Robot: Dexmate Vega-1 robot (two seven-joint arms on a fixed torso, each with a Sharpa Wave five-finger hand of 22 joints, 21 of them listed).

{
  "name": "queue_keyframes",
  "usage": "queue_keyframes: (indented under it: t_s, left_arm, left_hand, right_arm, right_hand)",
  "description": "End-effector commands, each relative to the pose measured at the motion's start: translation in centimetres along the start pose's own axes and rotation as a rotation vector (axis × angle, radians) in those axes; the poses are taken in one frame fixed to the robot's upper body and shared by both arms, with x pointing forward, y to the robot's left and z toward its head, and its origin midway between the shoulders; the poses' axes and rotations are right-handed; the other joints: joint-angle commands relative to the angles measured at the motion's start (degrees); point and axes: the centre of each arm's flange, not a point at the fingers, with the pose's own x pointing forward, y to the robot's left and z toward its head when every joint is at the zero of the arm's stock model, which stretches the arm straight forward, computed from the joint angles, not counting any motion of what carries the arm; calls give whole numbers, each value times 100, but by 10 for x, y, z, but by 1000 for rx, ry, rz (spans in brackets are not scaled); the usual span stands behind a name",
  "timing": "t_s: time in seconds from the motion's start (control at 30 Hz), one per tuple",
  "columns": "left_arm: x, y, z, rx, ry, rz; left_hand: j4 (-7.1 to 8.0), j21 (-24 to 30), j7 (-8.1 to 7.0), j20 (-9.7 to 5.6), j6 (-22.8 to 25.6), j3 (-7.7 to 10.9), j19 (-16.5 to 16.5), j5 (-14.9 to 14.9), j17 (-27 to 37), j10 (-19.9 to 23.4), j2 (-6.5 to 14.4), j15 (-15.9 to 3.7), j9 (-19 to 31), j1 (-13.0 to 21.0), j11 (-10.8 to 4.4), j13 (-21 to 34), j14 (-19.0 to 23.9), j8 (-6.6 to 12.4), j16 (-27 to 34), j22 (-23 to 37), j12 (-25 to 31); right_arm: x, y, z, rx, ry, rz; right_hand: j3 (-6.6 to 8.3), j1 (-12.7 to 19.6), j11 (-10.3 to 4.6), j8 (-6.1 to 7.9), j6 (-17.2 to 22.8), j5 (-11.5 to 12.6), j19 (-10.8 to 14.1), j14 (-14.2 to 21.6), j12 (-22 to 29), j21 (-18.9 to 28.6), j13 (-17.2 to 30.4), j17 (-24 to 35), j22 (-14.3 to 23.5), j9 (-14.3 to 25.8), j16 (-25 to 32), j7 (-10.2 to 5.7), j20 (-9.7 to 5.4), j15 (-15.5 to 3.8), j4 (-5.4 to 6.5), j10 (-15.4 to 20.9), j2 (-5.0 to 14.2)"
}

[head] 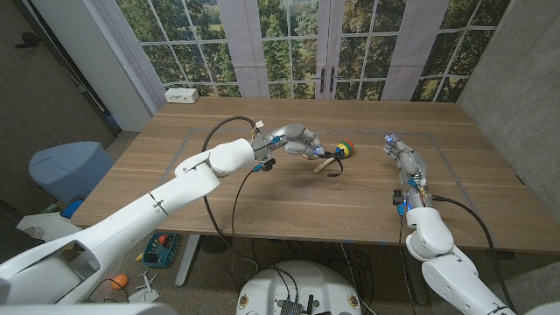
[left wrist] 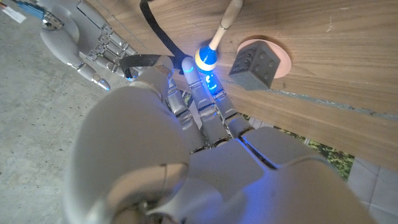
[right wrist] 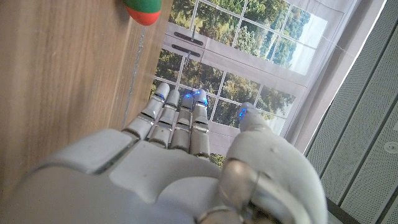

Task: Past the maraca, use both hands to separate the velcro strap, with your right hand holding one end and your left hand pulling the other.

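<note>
From the head view, my left hand (head: 293,138) reaches over the middle of the brown wooden table (head: 262,201), its fingers beside the round maraca with green, yellow and red bands and a pale wooden handle (head: 339,153). The black velcro strap (head: 326,166) hangs from my left fingers, curved next to the handle. My right hand (head: 404,156) stands well apart, with fingers stretched out and holding nothing.

In the left wrist view, my fingers (left wrist: 208,93) hold the strap (left wrist: 155,34).

In the right wrist view, my fingers (right wrist: 177,115) are straight and side by side, with the maraca (right wrist: 143,9) far ahead.

I judge this is the carrying step. Next, my left hand must let go of the strap.
</note>
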Motion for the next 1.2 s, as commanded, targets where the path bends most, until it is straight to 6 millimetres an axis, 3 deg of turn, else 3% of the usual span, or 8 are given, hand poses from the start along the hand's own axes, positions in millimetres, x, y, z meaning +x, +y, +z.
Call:
queue_keyframes:
  t_s: [0.03, 0.7, 1.2]
  left_arm:
    - [-24, -3, 3, 176, 135, 214]
    - [-41, 0, -10, 261, 365, 299]
    - [-50, -1, -38, 224, 429, 321]
  left_hand:
    - [23, 55, 31, 48, 3, 8, -36, 47, -27, 291, -20, -868, 34, -15, -256, 379, 12, -3, -54, -9, 8]
    - [19, 97, 45, 78, -16, 39, -60, 107, -319, 272, -29, -866, 50, -47, -256, 402, 10, -49, -366, -120, -20]
    - [19, 80, 54, 75, -10, 84, -116, 149, -632, 296, -47, -866, 33, -79, -254, 388, 26, -105, -654, -197, -65]
  right_arm:
    - [4, 4, 0, -6, 7, 20]
    - [17, 16, 2, -14, 7, 79]
    - [22, 23, 2, -23, 17, 99]
  right_hand:
    - [-19, -32, 1, 36, -31, 36, -6, -8, -15, -18, -10, 4, 13, 2, -27, 3, 25, 24, 5, 1, 32]
    - [-35, -203, 4, 41, -111, 43, -39, -27, -37, -34, -77, -6, 10, -7, -71, 7, 4, 37, 42, -60, 93]
    - [-42, -282, 3, 53, -128, 44, -38, -18, -26, -37, -115, -13, 8, -12, -90, 18, 40, 57, 38, -44, 96]
